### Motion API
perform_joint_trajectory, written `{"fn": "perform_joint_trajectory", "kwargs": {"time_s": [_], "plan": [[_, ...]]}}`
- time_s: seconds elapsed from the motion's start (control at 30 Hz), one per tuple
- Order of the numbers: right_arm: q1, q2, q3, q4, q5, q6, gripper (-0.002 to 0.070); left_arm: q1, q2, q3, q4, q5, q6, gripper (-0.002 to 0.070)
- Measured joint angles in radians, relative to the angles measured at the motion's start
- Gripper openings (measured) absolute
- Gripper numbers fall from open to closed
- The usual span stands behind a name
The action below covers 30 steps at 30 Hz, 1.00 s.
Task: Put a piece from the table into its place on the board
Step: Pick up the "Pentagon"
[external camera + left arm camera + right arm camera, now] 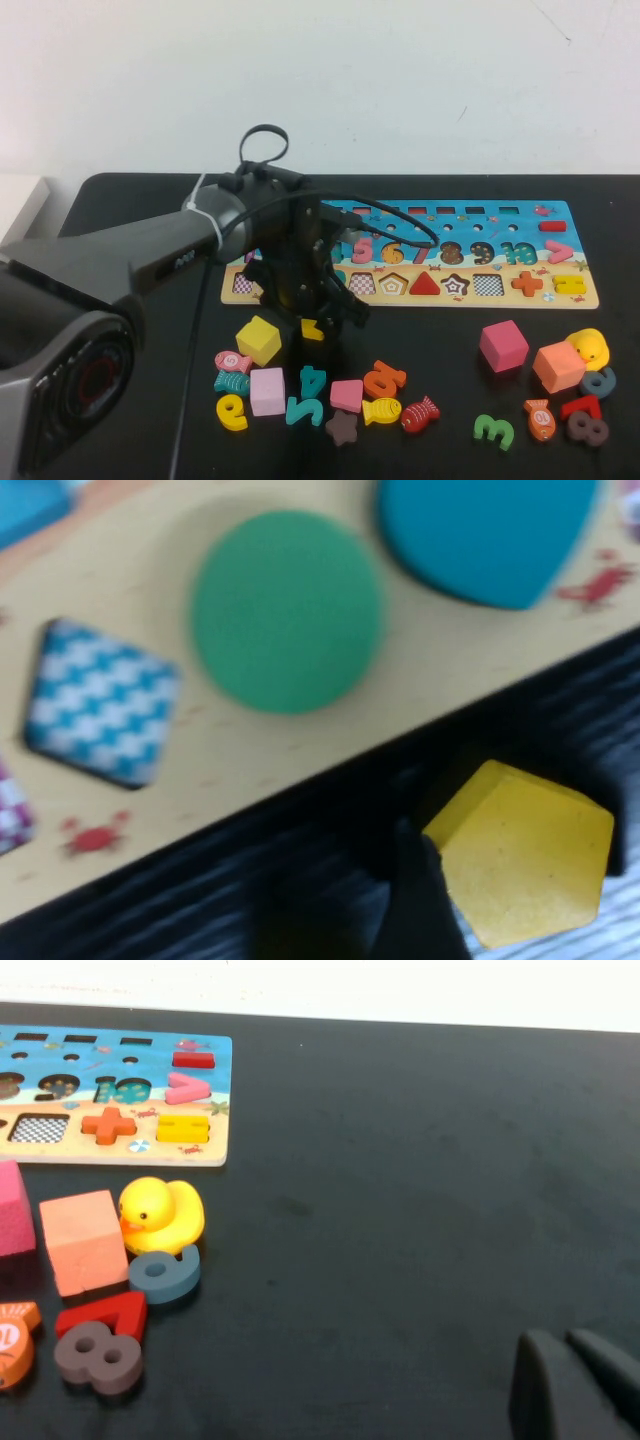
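left claw [318, 318] low over the tabletop [440, 330], spread astride the yellow pentagon piece [525, 855] beside the board [575, 296] to pinch it; right claw [575, 1385] parked, pressed together.

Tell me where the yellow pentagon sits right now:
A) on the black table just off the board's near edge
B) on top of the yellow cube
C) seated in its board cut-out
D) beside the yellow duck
A: the yellow pentagon lies on the table, below the left gripper, by the board; right gripper is parked apart.

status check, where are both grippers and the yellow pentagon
Left gripper down over the yellow pentagon on the table, beside the board edge. Right gripper parked, fingers together. Nothing blocking.
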Motion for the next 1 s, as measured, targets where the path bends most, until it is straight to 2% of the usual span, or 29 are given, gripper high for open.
{"fn": "perform_joint_trajectory", "kwargs": {"time_s": [0.7,0.8,0.9,1.0], "plan": [[0.0,0.0,0.0,0.0,0.0,0.0,0.0018,-0.018,0.0,0.0,0.057,-0.021,-0.074,0.0415],[0.0,0.0,0.0,0.0,0.0,0.0,0.0018,-0.018,0.0,0.0,0.062,-0.021,-0.074,0.0379],[0.0,0.0,0.0,0.0,0.0,0.0,0.0019,-0.018,0.0,-0.002,0.062,-0.021,-0.074,0.0298],[0.0,0.0,0.0,0.0,0.0,0.0,0.0018,-0.018,0.0,-0.007,0.062,-0.021,-0.074,0.0252]]}}
